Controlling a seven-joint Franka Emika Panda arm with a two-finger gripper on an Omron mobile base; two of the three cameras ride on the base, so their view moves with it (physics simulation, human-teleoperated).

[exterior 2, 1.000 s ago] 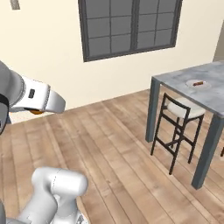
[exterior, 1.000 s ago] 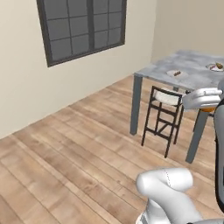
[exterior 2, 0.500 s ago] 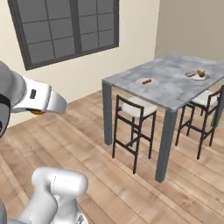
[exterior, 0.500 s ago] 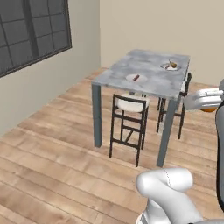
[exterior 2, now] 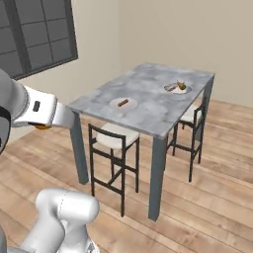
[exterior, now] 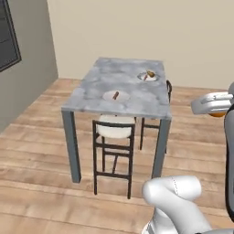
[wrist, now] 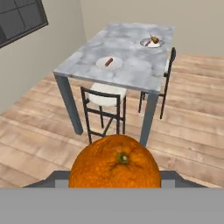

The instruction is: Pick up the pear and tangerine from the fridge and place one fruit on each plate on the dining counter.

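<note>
The dining counter, a marble-topped table on dark grey legs, stands on a wooden floor near a beige wall, with a dark-framed window to its left. Two dark-framed stools with pale seats are tucked under it: a near stool at the front edge and a far stool on the right side. Two plates lie on the top, well apart. The near plate carries a small reddish-brown elongated item whose identity cannot be told at this size; the far plate holds a small yellowish-brown fruit with a stem, in all likelihood the pear. The gripper is closed on the tangerine, a bright orange ball seen in the hand view close against the camera between the two fingers; in the base views an orange sliver shows just beneath the white hand, held in the air short of the counter and well apart from either plate. Judged from this layout, roughly half the task appears done: one fruit seems already delivered to the far plate, and the second has left the fridge and is in transit. What remains is to close the gap to the counter, carry the tangerine over the near plate, set it down and release it.
</note>
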